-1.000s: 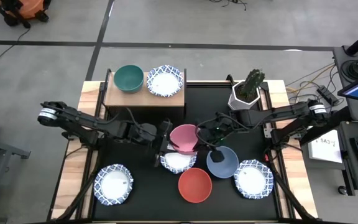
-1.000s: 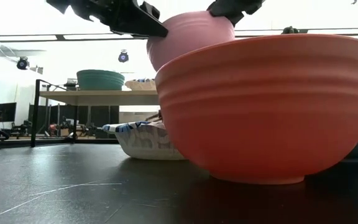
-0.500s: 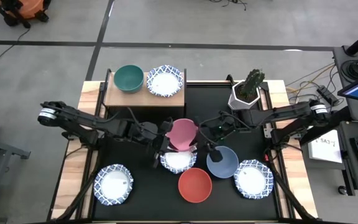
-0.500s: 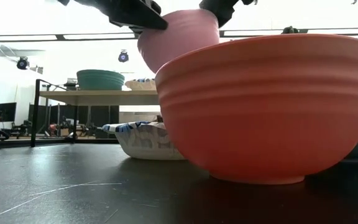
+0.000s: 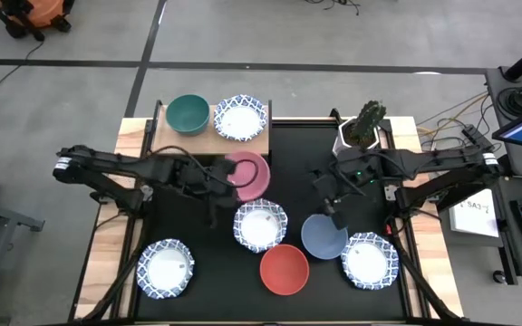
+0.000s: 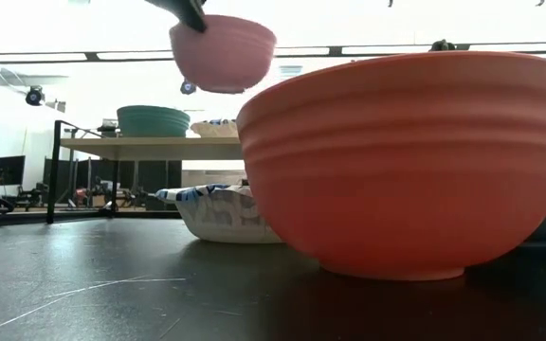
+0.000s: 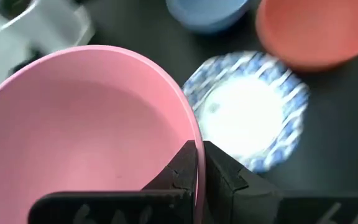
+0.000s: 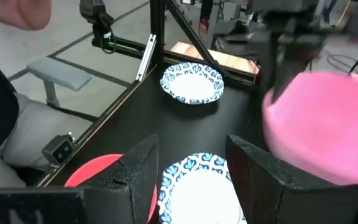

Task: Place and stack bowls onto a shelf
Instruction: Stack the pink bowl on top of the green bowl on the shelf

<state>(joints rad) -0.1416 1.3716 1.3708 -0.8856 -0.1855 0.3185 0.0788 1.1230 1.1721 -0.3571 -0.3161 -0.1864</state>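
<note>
— Where's your pink bowl (image 5: 248, 175)?

— Your left hand (image 7: 199, 163) has its fingers pinched shut on the rim, holding it in the air just in front of the shelf (image 5: 208, 141).

— And your right hand (image 8: 191, 163)?

— Fingers spread, nothing held, above the table (image 5: 198, 226) near the blue bowl (image 5: 323, 236).

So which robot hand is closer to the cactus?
The right. Its gripper hangs open just in front of the cactus pot, to its left in the high view. The left gripper is farther off, holding the pink bowl by the shelf.
</note>
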